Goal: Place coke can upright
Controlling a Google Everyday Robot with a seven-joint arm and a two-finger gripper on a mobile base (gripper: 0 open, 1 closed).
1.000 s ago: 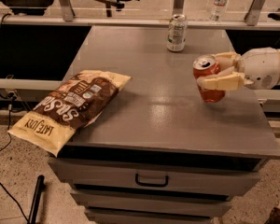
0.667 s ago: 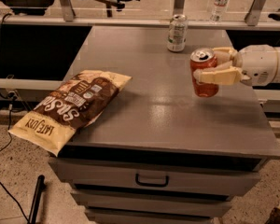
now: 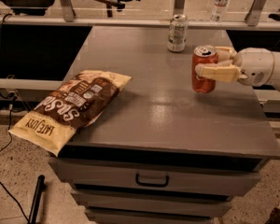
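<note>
The coke can is red with a silver top and stands upright at the right side of the grey cabinet top, its base at or just above the surface. My gripper reaches in from the right, its cream fingers closed around the can's upper half.
A silver-green can stands upright at the back of the top, behind the coke can. A brown and cream snack bag hangs over the left front edge. A clear plastic bottle stands beyond the cabinet. Drawers sit below the front edge.
The gripper has carried the can left and slightly toward the back, and the can has gone from tilted to upright.
</note>
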